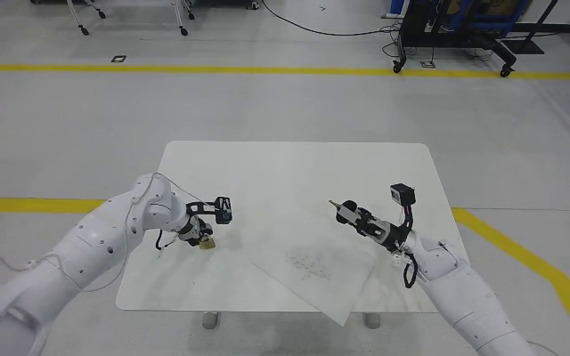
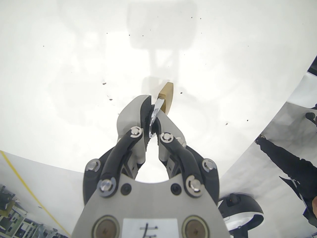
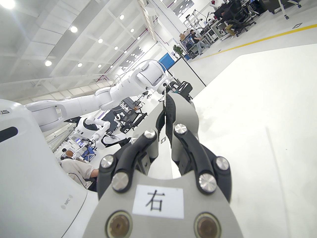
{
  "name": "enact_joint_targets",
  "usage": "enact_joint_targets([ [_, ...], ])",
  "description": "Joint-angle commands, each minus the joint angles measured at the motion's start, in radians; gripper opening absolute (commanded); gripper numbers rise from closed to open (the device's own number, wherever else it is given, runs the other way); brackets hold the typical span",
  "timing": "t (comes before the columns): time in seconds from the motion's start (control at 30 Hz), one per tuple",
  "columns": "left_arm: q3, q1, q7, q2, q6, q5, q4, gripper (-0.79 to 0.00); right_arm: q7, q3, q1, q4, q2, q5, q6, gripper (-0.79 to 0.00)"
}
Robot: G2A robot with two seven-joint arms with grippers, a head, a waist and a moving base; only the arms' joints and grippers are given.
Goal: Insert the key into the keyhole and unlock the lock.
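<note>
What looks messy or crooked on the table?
The thin sheet lies crooked on the table. One corner hangs over the edge nearest the robot, and it has dark specks on it. Nothing else seems off: the left gripper holds the lock, the right gripper the key.

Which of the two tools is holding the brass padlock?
The left tool: it grips the padlock by its silver shackle. The right tool holds only a thin key.
</note>
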Motion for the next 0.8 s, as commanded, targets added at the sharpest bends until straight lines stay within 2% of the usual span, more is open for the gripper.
enact_joint_targets([
  [0.0,-0.019,-0.001,0.041,0.002,-0.003,-0.018,0.011,-0.785,0.000,0.000,0.000,0.000,0.000,0.000,0.000,-0.785],
  [0.27,-0.105,-0.025,0.165,0.011,0.013,-0.066,-0.033,-0.785,0.000,0.000,0.000,0.000,0.000,0.000,0.000,-0.785],
  [0.37,-0.114,-0.039,0.186,-0.004,0.017,-0.128,-0.023,-0.785,0.000,0.000,0.000,0.000,0.000,0.000,0.000,-0.785],
  [0.53,-0.088,-0.070,0.216,-0.065,0.034,-0.303,0.016,-0.785,0.000,0.000,0.000,0.000,0.000,0.000,0.000,-0.785],
  [0.77,-0.088,-0.070,0.216,-0.065,0.034,-0.303,0.016,-0.785,0.000,0.000,0.000,0.000,0.000,0.000,0.000,-0.785],
])
